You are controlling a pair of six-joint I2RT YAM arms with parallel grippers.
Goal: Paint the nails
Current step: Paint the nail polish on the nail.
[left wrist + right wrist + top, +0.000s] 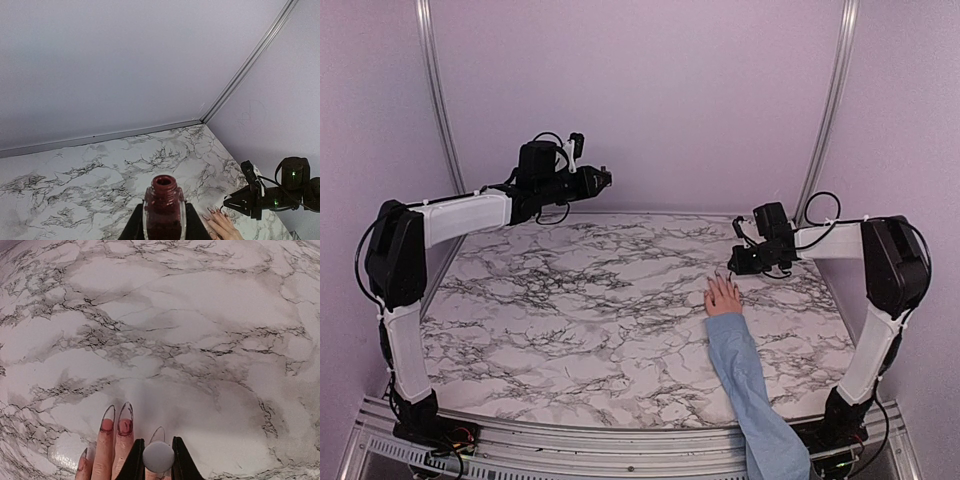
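A pinkish hand (723, 297) with a light-blue sleeve (745, 380) lies flat on the marble table at the right. Its long pointed nails (125, 412) are clear with dark-red smears near the base; they also show in the left wrist view (212, 211). My right gripper (732, 262) hovers just over the fingertips, shut on a round grey brush cap (158, 456) that hides part of one nail. My left gripper (598, 180) is raised at the back left, shut on an uncapped bottle of dark-red polish (164, 207), held upright.
The marble tabletop (580, 300) is walled by lilac panels behind and at both sides, with metal posts (833, 100) in the back corners. The forearm comes in over the near edge at the right. My right gripper shows in the left wrist view (235, 202).
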